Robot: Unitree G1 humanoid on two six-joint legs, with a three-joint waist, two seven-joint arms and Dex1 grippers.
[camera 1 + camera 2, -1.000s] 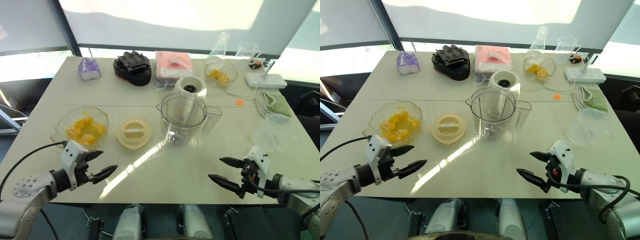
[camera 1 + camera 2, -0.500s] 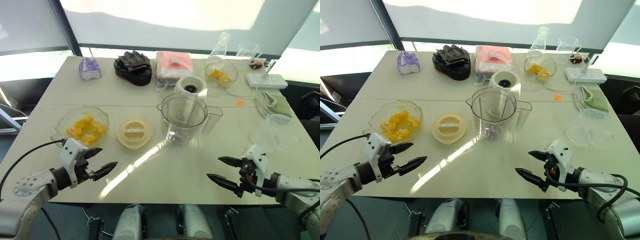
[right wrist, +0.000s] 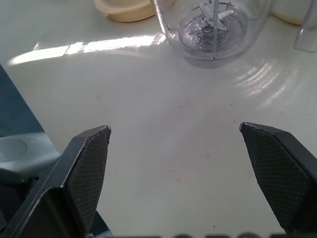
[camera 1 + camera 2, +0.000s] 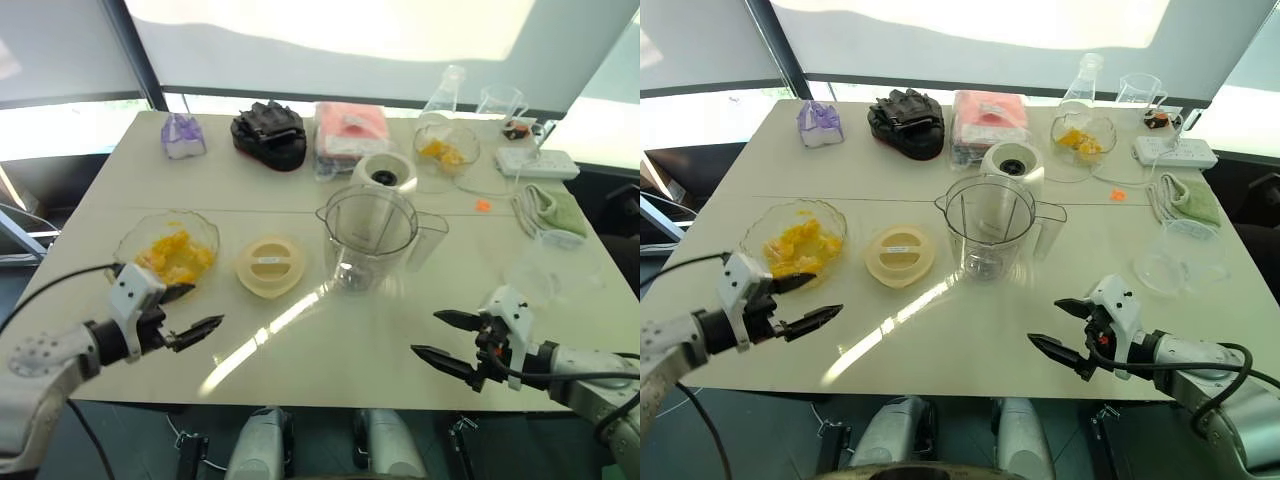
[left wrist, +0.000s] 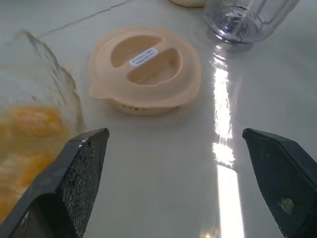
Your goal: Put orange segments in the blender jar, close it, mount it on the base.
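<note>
The orange segments (image 4: 172, 257) lie heaped in a shallow clear glass bowl (image 4: 133, 240) near the table's left front; they are glossy yellow-orange, soft and irregular, and through the bowl's wavy wall in the left wrist view they look blurred. A second, smaller heap of segments (image 4: 439, 151) sits in another glass bowl (image 4: 462, 163) far back on the right.

The blender jar (image 4: 367, 236) stands upright in the middle of the table (image 4: 330, 350), tall, clear and uncovered, with a wide round rim and a handle on its right side. The right wrist view shows metal blades (image 3: 212, 21) at its narrow bottom. Just behind it, touching or nearly so, stands the base (image 4: 384, 172), cream-white with a black round socket on top.

Between the near bowl and the jar lies the flat cream-yellow lid (image 4: 269, 265). It carries a small white label (image 5: 142, 56) with dark print too small to read.

The left gripper (image 4: 188, 312) hangs just in front of the near bowl with its jaws spread wide, holding nothing. The right gripper (image 4: 447, 340) is over the bare table at the front right, its jaws also spread wide and empty.

Along the back lie a purple bag (image 4: 182, 135), a black glove (image 4: 267, 132), a pink packet (image 4: 350, 131), a flask (image 4: 444, 86), a beaker (image 4: 497, 100), a white power strip (image 4: 537, 162) and a green cloth (image 4: 551, 207). A tiny orange scrap (image 4: 482, 205) lies near the cloth.
</note>
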